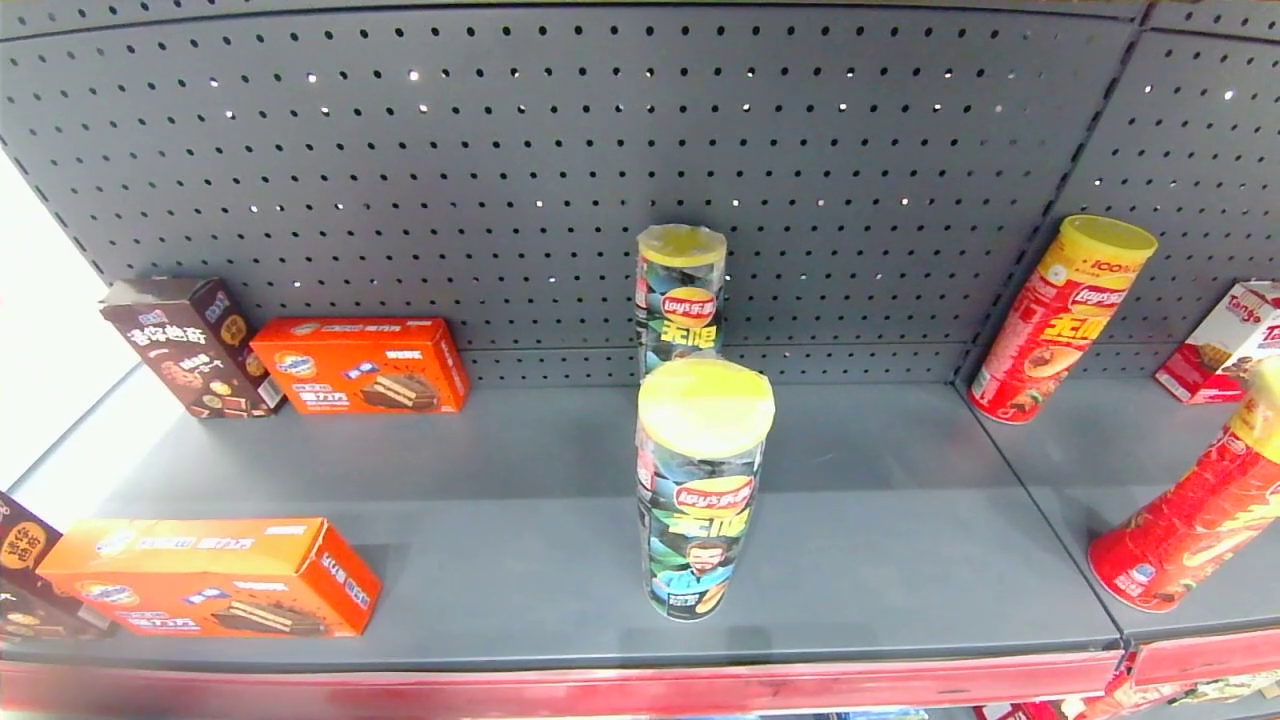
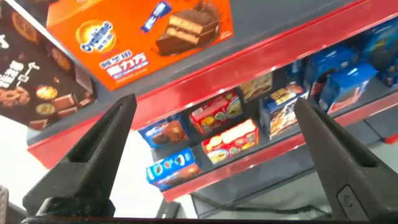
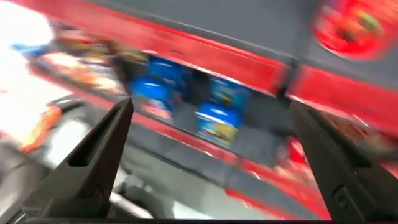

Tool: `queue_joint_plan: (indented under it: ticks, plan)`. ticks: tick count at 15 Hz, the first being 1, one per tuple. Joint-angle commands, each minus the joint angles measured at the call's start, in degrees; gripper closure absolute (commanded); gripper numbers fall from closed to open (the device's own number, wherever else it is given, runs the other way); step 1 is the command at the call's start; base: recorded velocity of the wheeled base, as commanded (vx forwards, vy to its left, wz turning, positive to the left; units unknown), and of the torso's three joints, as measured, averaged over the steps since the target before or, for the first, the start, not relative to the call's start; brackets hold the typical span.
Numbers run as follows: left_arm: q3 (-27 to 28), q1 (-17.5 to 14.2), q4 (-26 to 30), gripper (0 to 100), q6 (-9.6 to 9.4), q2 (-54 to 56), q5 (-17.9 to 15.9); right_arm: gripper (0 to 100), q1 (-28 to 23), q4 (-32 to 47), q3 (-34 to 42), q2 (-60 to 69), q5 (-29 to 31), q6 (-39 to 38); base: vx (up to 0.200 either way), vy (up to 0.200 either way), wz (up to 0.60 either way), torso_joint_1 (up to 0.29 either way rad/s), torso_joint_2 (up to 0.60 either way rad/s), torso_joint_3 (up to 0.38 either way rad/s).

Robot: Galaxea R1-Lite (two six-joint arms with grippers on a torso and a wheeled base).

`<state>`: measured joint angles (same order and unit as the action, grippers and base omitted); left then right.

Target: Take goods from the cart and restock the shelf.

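Grey shelf (image 1: 900,520). Orange front box (image 1: 210,578) and back box (image 1: 365,365) lie on its left. Front can (image 1: 700,500) and rear can (image 1: 680,300) stand upright mid-shelf. Left gripper (image 2: 214,158) is released, empty, facing the shelf's red edge. Right gripper (image 3: 214,158) is released, empty.

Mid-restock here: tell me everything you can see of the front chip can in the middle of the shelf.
The front chip can is a tall cylinder, top yellow under clear film, wall printed dark blue-green with a red-and-yellow logo and a cartoon face near the base. It stands upright on the grey shelf, towards its front edge, directly before a matching back can by the pegboard. The two do not touch; nothing else touches it.
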<state>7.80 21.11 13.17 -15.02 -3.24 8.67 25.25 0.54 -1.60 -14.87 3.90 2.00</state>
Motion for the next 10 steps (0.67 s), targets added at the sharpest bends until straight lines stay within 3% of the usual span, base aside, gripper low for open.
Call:
queue_joint_plan:
  ticks: [1, 2, 4, 7, 9, 10]
  plan:
    - [-0.1, -0.9, 0.0, 0, 0.08, -1.4, 0.0, 0, -17.0, 0.0, 0.0, -4.2, 0.1, -0.4, 0.0, 0.0, 0.0, 0.0, 0.0, 0.0]
    - [-0.1, -2.3, 0.0, 0, 0.25, -1.1, 0.0, 0, -23.7, 0.2, -0.2, 1.9, -0.6, -0.6, 0.0, 0.0, 0.0, 0.0, 0.0, 0.0]
    - [-0.1, -4.5, 0.0, 0, 0.43, -0.4, 0.0, 0, -29.7, -0.4, 0.1, 8.9, -2.4, -2.4, 0.0, 0.0, 0.0, 0.0, 0.0, 0.0]
    - [-0.1, -4.5, 0.0, 0, 0.25, -0.3, 0.1, 0, -29.6, -2.2, 1.6, 9.2, -4.4, -3.8, 0.0, 0.0, 0.0, 0.0, 0.0, 0.0]
    - [-0.1, -4.5, 0.0, 0, 0.34, -0.3, 0.1, 0, -24.4, -0.6, 1.6, 11.4, -5.2, -2.0, 0.0, 0.0, 0.0, 0.0, 0.0, 0.0]
    - [-0.1, -4.5, 0.0, 0, 0.43, -0.3, 0.1, 0, -24.5, -0.5, 1.6, 11.8, -5.2, -2.1, 0.0, 0.0, 0.0, 0.0, 0.0, 0.0]
